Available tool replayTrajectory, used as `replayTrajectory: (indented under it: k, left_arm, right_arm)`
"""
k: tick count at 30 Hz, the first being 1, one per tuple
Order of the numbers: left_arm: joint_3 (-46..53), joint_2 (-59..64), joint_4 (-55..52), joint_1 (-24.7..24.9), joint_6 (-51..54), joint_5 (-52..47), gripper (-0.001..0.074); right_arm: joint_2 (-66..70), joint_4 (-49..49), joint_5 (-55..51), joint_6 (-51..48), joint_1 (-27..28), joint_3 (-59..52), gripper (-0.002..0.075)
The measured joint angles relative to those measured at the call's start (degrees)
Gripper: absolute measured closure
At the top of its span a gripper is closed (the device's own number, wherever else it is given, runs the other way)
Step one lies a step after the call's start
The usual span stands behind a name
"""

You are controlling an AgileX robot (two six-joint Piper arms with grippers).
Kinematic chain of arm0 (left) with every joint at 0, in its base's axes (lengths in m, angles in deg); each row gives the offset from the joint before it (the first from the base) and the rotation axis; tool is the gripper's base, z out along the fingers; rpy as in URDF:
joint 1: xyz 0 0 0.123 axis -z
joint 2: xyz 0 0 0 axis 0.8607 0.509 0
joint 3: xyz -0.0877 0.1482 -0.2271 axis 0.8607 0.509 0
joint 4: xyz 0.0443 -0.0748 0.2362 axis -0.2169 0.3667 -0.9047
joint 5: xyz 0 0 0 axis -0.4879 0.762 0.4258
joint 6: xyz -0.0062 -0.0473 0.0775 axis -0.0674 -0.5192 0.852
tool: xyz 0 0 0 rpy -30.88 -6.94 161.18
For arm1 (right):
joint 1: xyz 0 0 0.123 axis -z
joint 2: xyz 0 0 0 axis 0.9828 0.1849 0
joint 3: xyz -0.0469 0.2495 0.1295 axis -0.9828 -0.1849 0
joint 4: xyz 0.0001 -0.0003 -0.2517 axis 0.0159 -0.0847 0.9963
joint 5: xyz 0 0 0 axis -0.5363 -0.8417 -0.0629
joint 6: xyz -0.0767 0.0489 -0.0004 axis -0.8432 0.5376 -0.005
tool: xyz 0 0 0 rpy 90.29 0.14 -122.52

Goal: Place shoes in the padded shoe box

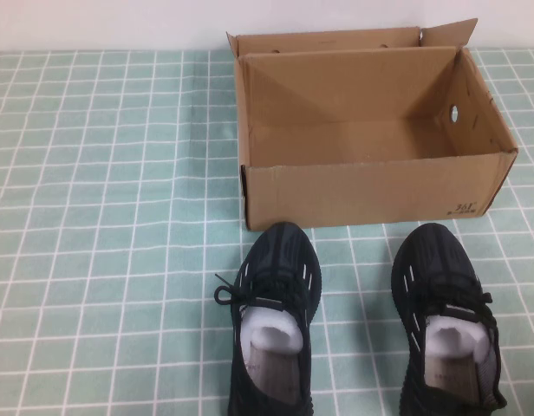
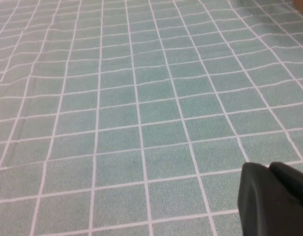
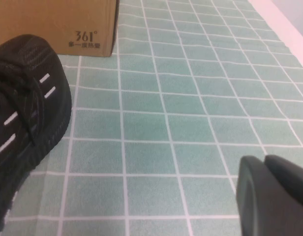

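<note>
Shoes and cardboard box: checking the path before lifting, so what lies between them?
Only bare checked tablecloth separates both black sneakers from the cardboard box, per the high view. Each pincer shows only in its own wrist view: left, right.

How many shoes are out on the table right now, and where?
2. Left shoe and right shoe both sit on the checked cloth in front of the open shoe box, toes toward it. None visible inside the box.
</note>
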Motion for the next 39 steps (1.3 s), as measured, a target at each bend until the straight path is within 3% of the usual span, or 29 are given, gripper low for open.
replayTrajectory:
  k: [15, 24, 28, 35, 39]
  left_arm:
    - [0.00, 0.00, 0.10, 0.00, 0.00, 0.00, 0.0739]
    - [0.00, 0.00, 0.10, 0.00, 0.00, 0.00, 0.0739]
    - [0.00, 0.00, 0.24, 0.00, 0.00, 0.00, 0.0739]
    - [0.00, 0.00, 0.24, 0.00, 0.00, 0.00, 0.0740]
    - [0.00, 0.00, 0.24, 0.00, 0.00, 0.00, 0.0739]
  right_arm:
    - [0.00, 0.00, 0.35, 0.00, 0.00, 0.00, 0.0733]
    - [0.00, 0.00, 9.93, 0.00, 0.00, 0.00, 0.0733]
    - [0.00, -0.59, 18.64, 0.00, 0.00, 0.00, 0.0733]
    - [0.00, -2.56, 44.78, 0.00, 0.00, 0.00, 0.0733]
    - [0.00, -4.28, 51.83, 0.00, 0.00, 0.00, 0.0733]
